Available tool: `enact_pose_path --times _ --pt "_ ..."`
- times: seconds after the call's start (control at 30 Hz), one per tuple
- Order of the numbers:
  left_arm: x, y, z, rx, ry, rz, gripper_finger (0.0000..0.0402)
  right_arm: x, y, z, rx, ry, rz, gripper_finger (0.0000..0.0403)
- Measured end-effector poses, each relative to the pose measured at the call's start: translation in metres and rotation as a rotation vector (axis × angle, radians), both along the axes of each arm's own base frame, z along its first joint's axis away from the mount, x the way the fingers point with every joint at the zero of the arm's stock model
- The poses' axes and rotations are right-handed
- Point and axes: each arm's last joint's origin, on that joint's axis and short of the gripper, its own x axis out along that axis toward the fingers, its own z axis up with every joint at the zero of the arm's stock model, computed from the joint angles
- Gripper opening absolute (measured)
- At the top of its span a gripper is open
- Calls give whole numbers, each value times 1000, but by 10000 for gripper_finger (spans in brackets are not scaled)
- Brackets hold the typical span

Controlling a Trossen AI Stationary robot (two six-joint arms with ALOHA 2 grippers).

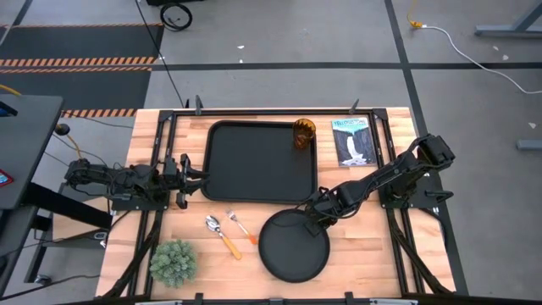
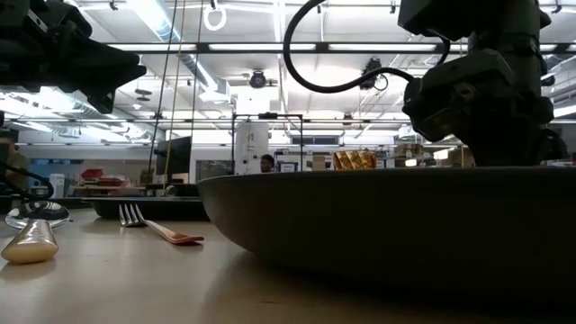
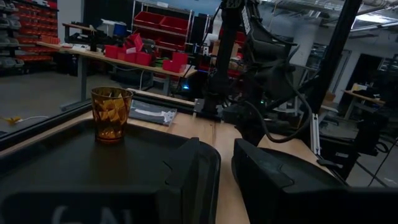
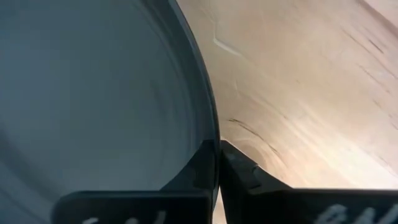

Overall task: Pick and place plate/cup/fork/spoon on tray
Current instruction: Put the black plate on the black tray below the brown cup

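Observation:
The round black plate (image 1: 292, 246) lies on the table in front of the black tray (image 1: 261, 161) and fills the lower right of the low view (image 2: 387, 216). My right gripper (image 1: 312, 222) is shut on the plate's far right rim. The amber cup (image 1: 304, 134) stands upright in the tray's far right corner. The spoon (image 1: 213, 224) and the fork (image 1: 241, 227) lie side by side on the table left of the plate. My left gripper (image 1: 193, 176) waits at the tray's left edge, fingers a little apart and empty. My right gripper pinches the plate's raised rim (image 4: 210, 134) at the plate's far right side, one finger inside the plate and one outside on the table side. The fingers slant down from the table's right. The plate's near part rests on the table (image 2: 270, 256).
A green pot plant (image 1: 174, 261) stands at the table's near left corner. A booklet (image 1: 354, 141) lies at the far right, beside the tray. Black frame rails (image 1: 161, 152) run along the table's left and right sides. A person stands far off in the room behind.

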Motion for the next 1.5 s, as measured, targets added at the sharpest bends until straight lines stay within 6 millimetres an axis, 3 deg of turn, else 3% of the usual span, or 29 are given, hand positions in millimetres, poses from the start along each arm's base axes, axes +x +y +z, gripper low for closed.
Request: enact_pose_path --times 0.23,0.47,0.87,1.5 --pt "0 0 0 0 0 0 110 8 -7 3 30 -57 9 9" --pt "0 0 0 -2 -3 0 110 23 -11 18 5 -161 -5 10" --pt "0 0 1 -6 -8 0 110 42 -54 24 44 -256 -309 11" --pt "1 -1 -1 -42 8 -46 110 39 -100 27 -10 -238 -726 11"
